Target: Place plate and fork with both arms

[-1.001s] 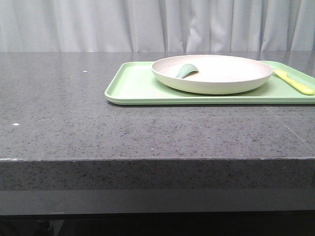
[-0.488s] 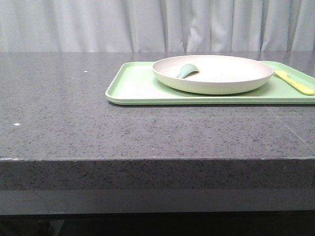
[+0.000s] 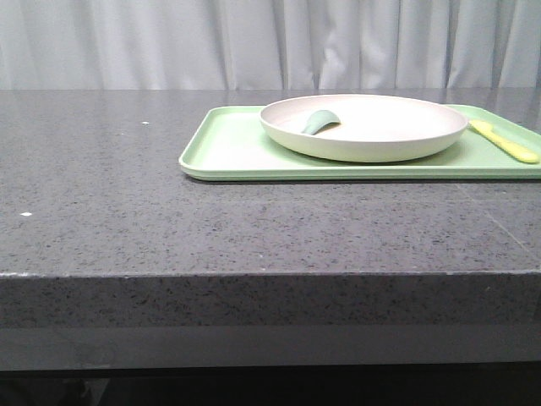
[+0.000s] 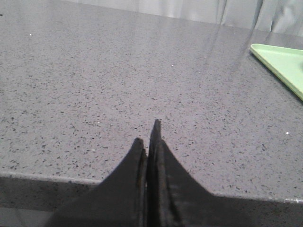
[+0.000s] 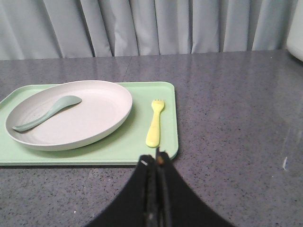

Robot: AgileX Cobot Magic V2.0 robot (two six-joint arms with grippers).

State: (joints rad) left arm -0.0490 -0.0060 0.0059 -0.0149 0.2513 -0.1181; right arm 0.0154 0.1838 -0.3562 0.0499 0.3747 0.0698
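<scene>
The left gripper hangs low over the near edge of the dark grey speckled stone table, its two black tapered fingers pressed together with nothing between them; a corner of the flat rectangular light-green plastic tray shows off to one side, well apart from it. The right gripper is likewise closed and empty, its black fingers meeting in a thin seam, poised just in front of the tray's near rim and pointing toward it. Neither arm appears in the front view.

The large round shallow cream-white plate sits on the tray, its matte surface plain and its raised rim smoothly curved. Inside it, toward its left side in the front view, lies a muted grey-green spoon-like utensil, its bowl resting on the plate's floor and its handle running toward the rim. The small pale-yellow plastic fork lies flat on the tray just beside the plate's right side, not touching it, its short tines pointing away from the robot. A pale pleated curtain hangs behind the table.
</scene>
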